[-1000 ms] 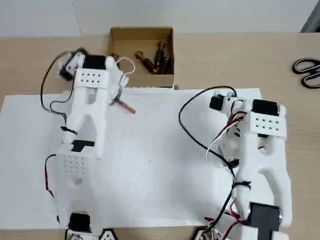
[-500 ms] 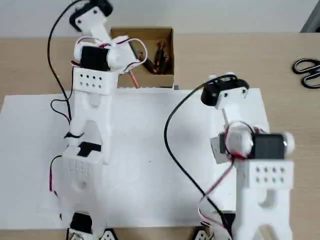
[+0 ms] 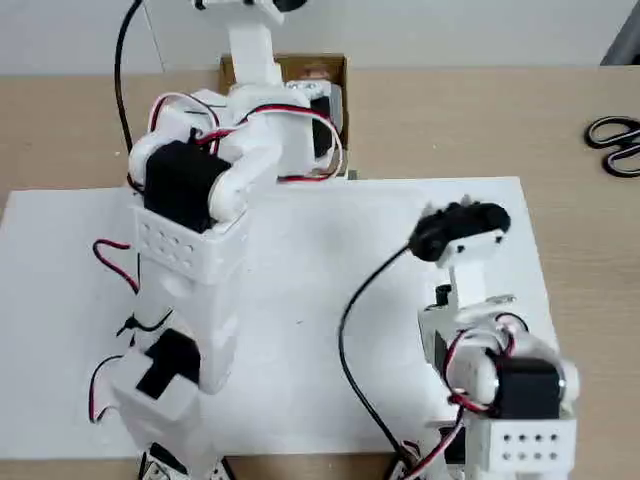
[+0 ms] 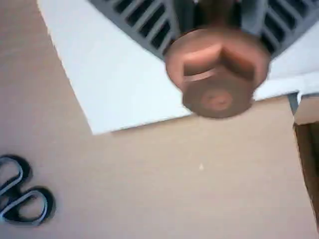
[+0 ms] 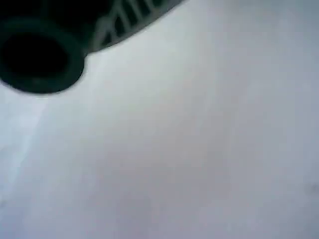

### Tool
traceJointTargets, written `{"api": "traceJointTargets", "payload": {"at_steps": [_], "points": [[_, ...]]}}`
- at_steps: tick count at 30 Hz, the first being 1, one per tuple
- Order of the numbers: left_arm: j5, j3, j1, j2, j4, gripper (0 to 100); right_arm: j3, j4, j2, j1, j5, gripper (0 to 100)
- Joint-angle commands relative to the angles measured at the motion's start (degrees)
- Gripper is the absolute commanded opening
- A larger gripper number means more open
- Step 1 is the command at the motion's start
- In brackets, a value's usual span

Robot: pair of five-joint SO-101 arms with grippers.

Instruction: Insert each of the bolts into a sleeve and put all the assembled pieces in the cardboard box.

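Swinging off the white paper (image 3: 330, 260), the left claw (image 4: 215, 17) now hangs at the cardboard box (image 3: 300, 66), closed firmly on a copper bolt (image 4: 217, 74). The right arm (image 3: 500, 380) has drawn back toward its base. Dropping the piece inside seems the next step.

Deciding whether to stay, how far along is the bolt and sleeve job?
Done: unclear, the left arm hides most of the box. In hand: left gripper holds a bolt; right gripper seems to hold a sleeve. Left: getting both joined and into the box.
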State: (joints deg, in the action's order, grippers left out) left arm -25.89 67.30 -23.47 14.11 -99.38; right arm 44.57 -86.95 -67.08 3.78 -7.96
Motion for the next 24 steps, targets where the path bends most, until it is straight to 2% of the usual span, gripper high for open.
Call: {"api": "traceJointTargets", "payload": {"at_steps": [1,5,9,15,20,24], "points": [[0.8,-8.3,-0.4,-7.9,-1.1,1,2.5,5.6,-3.4,0.2,5.1,0.2],[3.7,-24.7,-2.5,-17.7,-1.1,1,5.9,9.6,-4.3,0.4,6.9,0.2],[3.7,-40.8,-2.0,-27.8,1.0,1,8.3,11.9,-4.5,3.8,6.9,0.2],[3.0,-63.8,3.5,-41.4,11.1,1,12.0,18.9,-4.5,10.9,6.9,0.2],[3.2,-83.3,3.6,-53.4,20.8,1,14.0,26.3,-4.5,16.1,6.8,0.2],[2.9,-97.7,3.6,-62.2,32.3,1,16.3,30.2,-4.5,21.3,6.7,0.2]]}}
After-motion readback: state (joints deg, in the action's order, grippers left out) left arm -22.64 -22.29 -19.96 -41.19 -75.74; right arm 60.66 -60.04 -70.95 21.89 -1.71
